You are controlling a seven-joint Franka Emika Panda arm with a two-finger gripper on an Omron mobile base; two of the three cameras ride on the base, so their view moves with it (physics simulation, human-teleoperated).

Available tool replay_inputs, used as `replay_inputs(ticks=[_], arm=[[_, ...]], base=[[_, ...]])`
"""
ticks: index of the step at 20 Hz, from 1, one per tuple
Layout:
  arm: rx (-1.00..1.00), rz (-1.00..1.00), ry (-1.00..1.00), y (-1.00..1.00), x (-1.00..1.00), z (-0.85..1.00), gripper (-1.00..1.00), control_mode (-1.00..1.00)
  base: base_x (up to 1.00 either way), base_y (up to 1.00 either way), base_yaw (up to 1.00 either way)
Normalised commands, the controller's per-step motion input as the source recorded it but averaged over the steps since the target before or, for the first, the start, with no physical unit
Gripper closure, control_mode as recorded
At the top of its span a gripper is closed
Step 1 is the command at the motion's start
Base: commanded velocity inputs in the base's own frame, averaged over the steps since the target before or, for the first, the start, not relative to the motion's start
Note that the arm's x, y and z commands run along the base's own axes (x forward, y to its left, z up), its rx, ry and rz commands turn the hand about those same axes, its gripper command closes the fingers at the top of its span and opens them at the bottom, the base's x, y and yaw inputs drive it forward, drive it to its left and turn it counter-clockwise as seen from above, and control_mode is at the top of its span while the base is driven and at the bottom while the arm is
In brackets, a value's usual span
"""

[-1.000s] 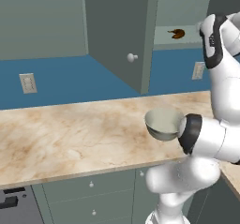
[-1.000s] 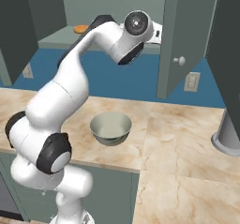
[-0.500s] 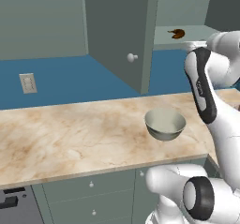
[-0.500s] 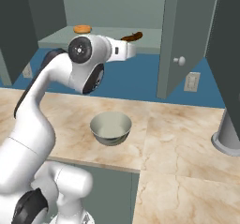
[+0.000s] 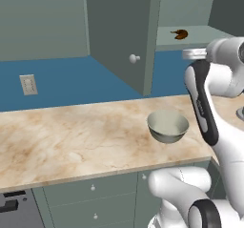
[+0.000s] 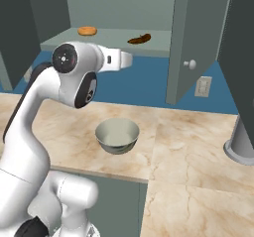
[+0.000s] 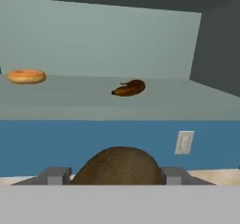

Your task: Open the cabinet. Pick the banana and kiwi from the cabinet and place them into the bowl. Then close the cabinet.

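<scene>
Evidently the gripper [image 7: 115, 181] held the kiwi [image 7: 117, 166] between its jaws, above the bowl [image 6: 117, 136]; lowering over the bowl seemed next, banana [image 7: 129, 88] waiting on the cabinet [image 6: 196, 42] shelf.

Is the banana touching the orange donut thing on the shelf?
Apart. The hand view shows bare shelf between the banana and the donut.

arm farther back from cabinet [image 5: 143, 31] shelf, kiwi [image 7: 117, 166] between the fingers
</scene>
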Motion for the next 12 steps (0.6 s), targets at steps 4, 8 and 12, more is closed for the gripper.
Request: replay_inputs(ticks=[4, 8, 12], arm=[[0.00, 0.00, 0.15, 0.03, -0.03, -0.32, 1.00, -1.00], [0.00, 0.00, 0.12, 0.03, -0.07, -0.32, 1.00, -1.00], [0.00, 0.00, 0.06, 0.01, 0.00, -0.42, 1.00, -1.00]], base=[[0.00, 0.00, 0.00], [0.00, 0.00, 0.00], [0.00, 0.00, 0.00]])
